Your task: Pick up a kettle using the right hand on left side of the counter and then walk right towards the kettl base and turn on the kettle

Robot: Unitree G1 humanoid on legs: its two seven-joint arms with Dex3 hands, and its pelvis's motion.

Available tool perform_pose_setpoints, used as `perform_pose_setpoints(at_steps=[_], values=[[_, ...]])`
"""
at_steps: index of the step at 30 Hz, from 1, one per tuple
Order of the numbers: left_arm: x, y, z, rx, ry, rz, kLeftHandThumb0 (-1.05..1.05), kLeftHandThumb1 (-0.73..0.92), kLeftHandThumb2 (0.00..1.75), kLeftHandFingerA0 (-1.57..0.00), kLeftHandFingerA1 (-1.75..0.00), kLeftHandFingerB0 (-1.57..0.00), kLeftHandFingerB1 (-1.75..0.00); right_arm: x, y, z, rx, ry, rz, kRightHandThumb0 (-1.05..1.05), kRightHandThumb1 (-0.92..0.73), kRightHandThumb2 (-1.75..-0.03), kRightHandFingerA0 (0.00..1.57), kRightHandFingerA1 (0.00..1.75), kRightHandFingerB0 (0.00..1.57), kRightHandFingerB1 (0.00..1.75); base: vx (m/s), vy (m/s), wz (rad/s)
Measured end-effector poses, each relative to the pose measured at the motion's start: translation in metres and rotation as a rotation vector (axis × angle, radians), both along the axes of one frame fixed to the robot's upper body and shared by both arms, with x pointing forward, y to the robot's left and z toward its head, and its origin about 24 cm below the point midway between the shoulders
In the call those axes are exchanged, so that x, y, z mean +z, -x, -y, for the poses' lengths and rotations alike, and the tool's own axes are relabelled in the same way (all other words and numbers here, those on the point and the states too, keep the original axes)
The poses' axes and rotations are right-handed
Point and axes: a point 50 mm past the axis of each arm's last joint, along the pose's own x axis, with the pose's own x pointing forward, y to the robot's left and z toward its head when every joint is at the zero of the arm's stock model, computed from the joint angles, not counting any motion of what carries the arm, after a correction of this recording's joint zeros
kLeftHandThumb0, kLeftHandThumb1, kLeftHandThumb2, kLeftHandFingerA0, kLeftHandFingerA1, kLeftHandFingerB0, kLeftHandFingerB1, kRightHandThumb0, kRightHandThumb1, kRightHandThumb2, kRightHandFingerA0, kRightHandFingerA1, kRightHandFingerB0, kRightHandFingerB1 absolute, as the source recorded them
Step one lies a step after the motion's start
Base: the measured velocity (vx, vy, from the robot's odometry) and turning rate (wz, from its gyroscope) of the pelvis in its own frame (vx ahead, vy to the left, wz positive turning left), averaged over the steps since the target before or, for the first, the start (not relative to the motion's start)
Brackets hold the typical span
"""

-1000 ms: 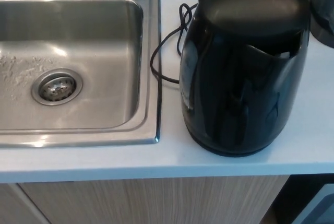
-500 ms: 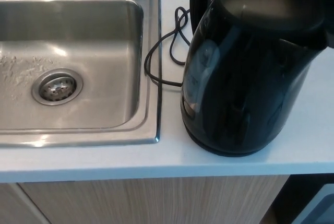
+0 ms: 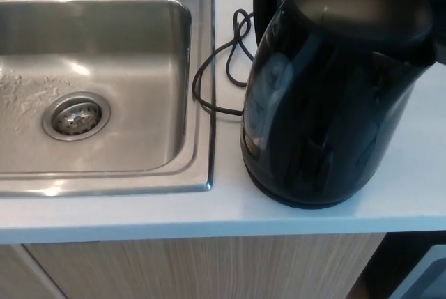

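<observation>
Black and glossy, the kettle [image 3: 334,90] stands on the pale counter [image 3: 230,219] just right of the steel sink [image 3: 104,83], its cord [image 3: 219,69] looping behind. In the last second it has swung so its handle now points back-left, then settled, probably seated on its base. Neither hand shows, so I cannot tell their state.
</observation>
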Motion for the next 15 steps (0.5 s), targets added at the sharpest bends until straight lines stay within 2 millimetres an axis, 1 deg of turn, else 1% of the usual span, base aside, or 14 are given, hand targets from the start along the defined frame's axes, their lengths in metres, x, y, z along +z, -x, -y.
perform_pose_setpoints(at_steps=[2,3,4,7,10,11,12,13,15], values=[[0.0,-0.002,-0.005,0.006,-0.007,-0.014,-0.05,0.5,0.76,-1.0,-0.99,-1.04,-0.85,0.003,0.002,-0.013,0.046,-0.016,0.01,-0.55,-0.74,-0.62,0.61,0.94,0.55,0.63,0.0,0.0,0.0],[0.0,-0.002,-0.006,0.006,-0.008,-0.016,-0.09,0.45,0.87,-1.09,-1.01,-1.04,-0.88,0.003,0.002,-0.015,0.055,-0.019,0.012,-0.53,-0.72,-0.62,0.68,0.8,0.62,0.53,0.0,0.0,0.0],[0.001,-0.002,-0.007,0.009,-0.013,-0.02,0.05,0.45,0.94,-1.08,-0.98,-1.06,-0.9,0.004,0.003,-0.019,0.07,-0.026,0.016,-0.52,-0.72,-0.62,0.7,0.81,0.64,0.55,0.0,0.0,0.0],[0.002,0.0,-0.006,0.032,-0.022,-0.014,0.05,0.45,0.94,-1.08,-0.98,-1.06,-0.9,0.008,0.005,-0.035,0.116,-0.036,0.035,-0.52,-0.72,-0.62,0.7,0.81,0.64,0.55,0.0,0.0,0.0],[0.002,0.002,-0.007,0.046,-0.029,-0.01,0.05,0.45,0.94,-1.08,-0.98,-1.06,-0.9,0.012,0.007,-0.041,0.136,-0.043,0.051,-0.52,-0.72,-0.62,0.7,0.81,0.64,0.55,0.0,0.0,0.0],[0.003,0.003,-0.006,0.05,-0.03,-0.01,-0.06,0.49,0.8,-1.03,-1.06,-1.02,-0.91,0.012,0.007,-0.042,0.14,-0.046,0.055,-0.57,-0.73,-0.62,0.76,0.84,0.63,0.55,0.0,0.0,0.0],[0.003,0.003,-0.006,0.053,-0.031,-0.01,-0.06,0.49,0.8,-1.03,-1.06,-1.02,-0.91,0.012,0.007,-0.043,0.142,-0.048,0.057,-0.57,-0.73,-0.62,0.76,0.84,0.63,0.55,0.0,0.0,0.0],[0.003,0.003,-0.007,0.056,-0.033,-0.008,-0.07,0.53,0.68,-1.01,-1.03,-1.0,-0.89,0.012,0.007,-0.043,0.144,-0.049,0.059,-0.59,-0.74,-0.61,0.78,0.9,0.67,0.56,0.0,0.0,0.0],[0.004,0.004,-0.007,0.062,-0.035,-0.005,-0.07,0.51,0.71,-1.01,-1.03,-1.0,-0.89,0.012,0.007,-0.045,0.154,-0.051,0.068,-0.61,-0.74,-0.62,0.77,0.87,0.66,0.54,0.0,0.0,0.0]])
